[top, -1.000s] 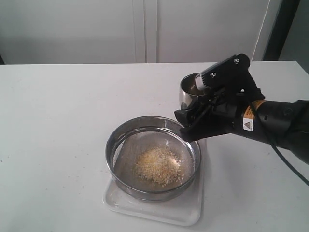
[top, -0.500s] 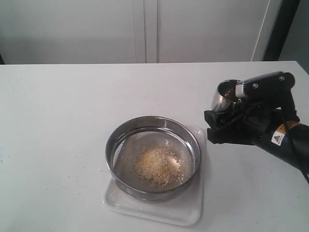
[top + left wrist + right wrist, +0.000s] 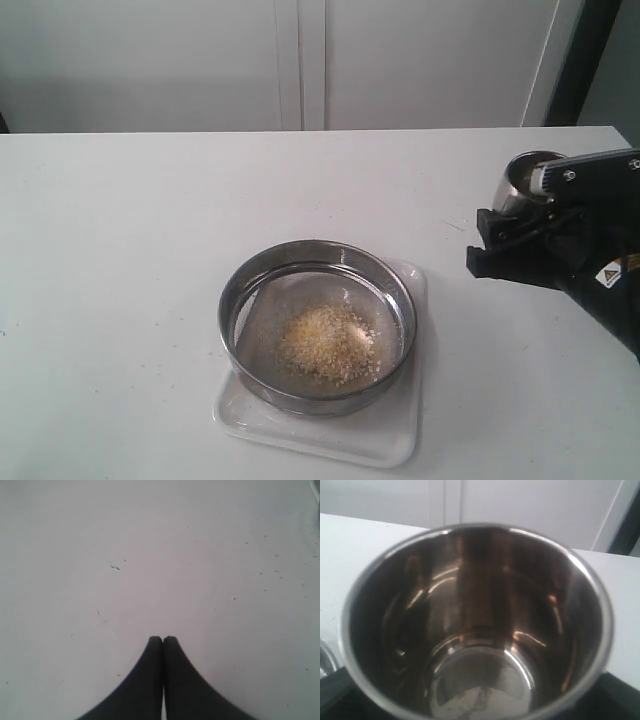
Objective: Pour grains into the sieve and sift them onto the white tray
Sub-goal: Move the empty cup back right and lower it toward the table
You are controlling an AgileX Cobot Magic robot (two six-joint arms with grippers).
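Grains (image 3: 328,345) in sieve (image 3: 312,399), steel cup (image 3: 480,630) empty

Right gripper (image 3: 522,222), clamped on steel cup (image 3: 516,186): formerly at the far right rim of the sieve (image 3: 316,325), overlapping it in the exterior view; now well apart from the sieve, to its right, near the frame's edge; cup carried along with it; much of the arm now out of frame.

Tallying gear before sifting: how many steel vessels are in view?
2. The sieve sits on the white tray, grains inside; the steel cup, empty, is gripped by the right hand at the exterior view's right. None appear hidden.
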